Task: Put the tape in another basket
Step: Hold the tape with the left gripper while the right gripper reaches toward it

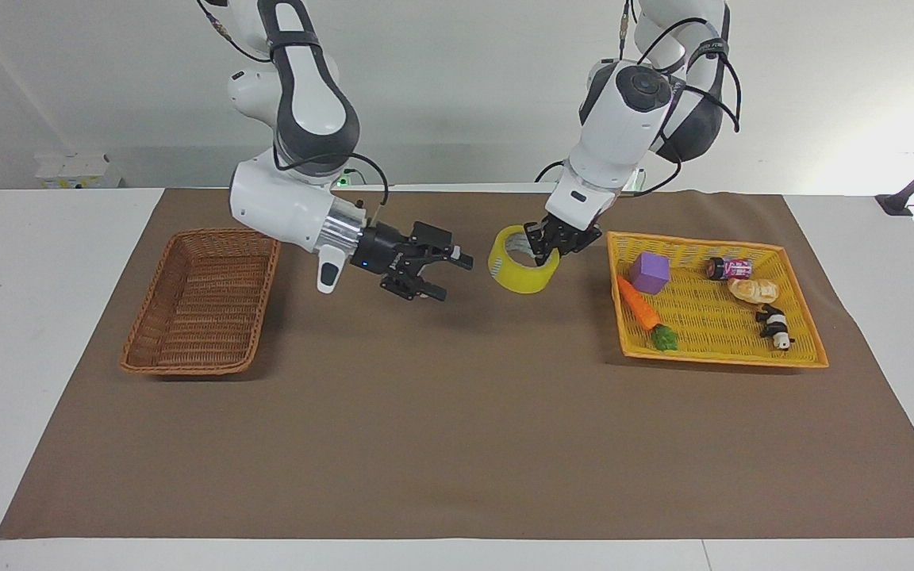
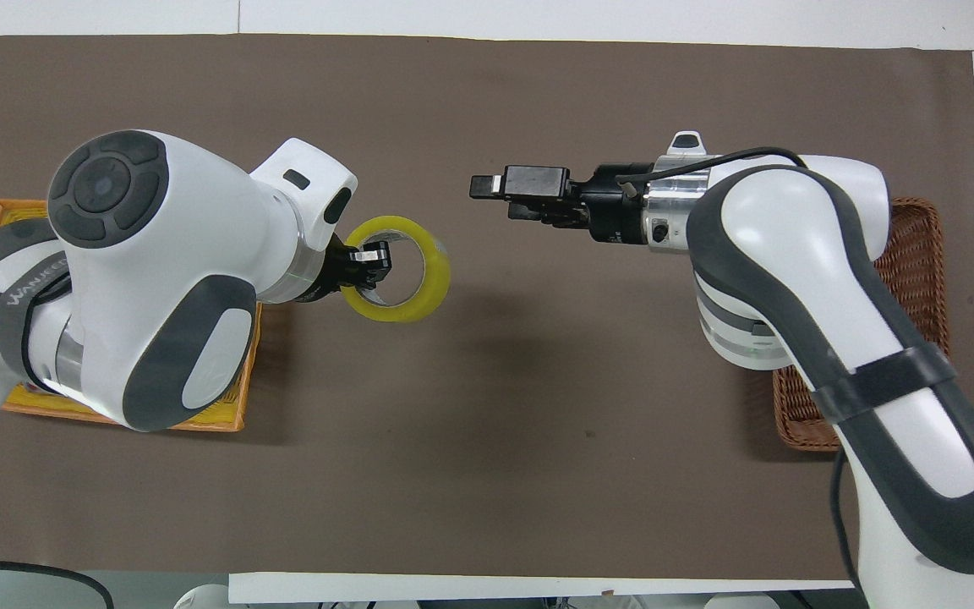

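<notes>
The tape (image 1: 524, 268) is shown as a wide roll of translucent yellow packing film wound on a pale inner core, its opening turned upward and tilted slightly toward the right arm. It is held clear of the brown mat (image 1: 457, 444) covering the worktop (image 1: 21, 317), just beside the yellow-orange tray (image 1: 723, 358) on the side toward the basket (image 1: 201, 300). The left end effector (image 1: 546, 247) is seen closed on the tape's wall, one finger inside the ring and the other outside it; in the overhead view the inner fingertip (image 2: 369, 255) is visible within the ring of the tape (image 2: 419, 298).

The right end effector (image 1: 445, 277) is held over bare mat between the basket and the tape, pointed toward the roll and apart from it, with its fingers spread and nothing between them. In the overhead view the right end effector (image 2: 495, 190) is seen near the roll, and the basket (image 2: 918, 254) is largely covered by the right arm.

The basket, brown woven wicker with raised sides, is seen at the right arm's end of the worktop. In the tray are a purple cube (image 1: 650, 272), a carrot (image 1: 646, 314), a small can (image 1: 728, 268), a bread piece (image 1: 752, 290) and a black-and-white figure (image 1: 776, 327).
</notes>
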You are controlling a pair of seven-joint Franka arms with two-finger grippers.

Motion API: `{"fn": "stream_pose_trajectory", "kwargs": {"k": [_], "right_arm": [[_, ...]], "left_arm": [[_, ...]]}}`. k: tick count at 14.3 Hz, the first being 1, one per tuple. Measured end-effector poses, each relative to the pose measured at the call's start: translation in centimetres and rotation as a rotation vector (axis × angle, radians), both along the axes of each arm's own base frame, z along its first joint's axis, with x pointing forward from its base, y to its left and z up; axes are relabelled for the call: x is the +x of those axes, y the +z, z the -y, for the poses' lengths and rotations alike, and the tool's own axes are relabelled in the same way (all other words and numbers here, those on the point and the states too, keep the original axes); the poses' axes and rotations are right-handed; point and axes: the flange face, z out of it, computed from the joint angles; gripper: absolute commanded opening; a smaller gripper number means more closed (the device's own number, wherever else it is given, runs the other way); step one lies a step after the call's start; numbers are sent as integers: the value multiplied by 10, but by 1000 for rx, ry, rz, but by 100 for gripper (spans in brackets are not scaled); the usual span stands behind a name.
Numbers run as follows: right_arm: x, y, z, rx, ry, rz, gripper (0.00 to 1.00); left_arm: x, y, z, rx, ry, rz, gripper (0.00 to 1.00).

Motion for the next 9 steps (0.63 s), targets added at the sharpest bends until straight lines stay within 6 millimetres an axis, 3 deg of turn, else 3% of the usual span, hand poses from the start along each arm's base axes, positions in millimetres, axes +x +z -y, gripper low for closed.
{"fn": "stream_pose_trajectory", "kwargs": {"k": [6, 9], "right_arm": [[-21, -19, -29, 58, 13, -62, 100], [-31, -27, -31, 61, 35, -89, 100]], "left_arm": [[-4, 0, 6, -2, 5, 1, 0], [-4, 0, 6, -2, 5, 1, 0]]}}
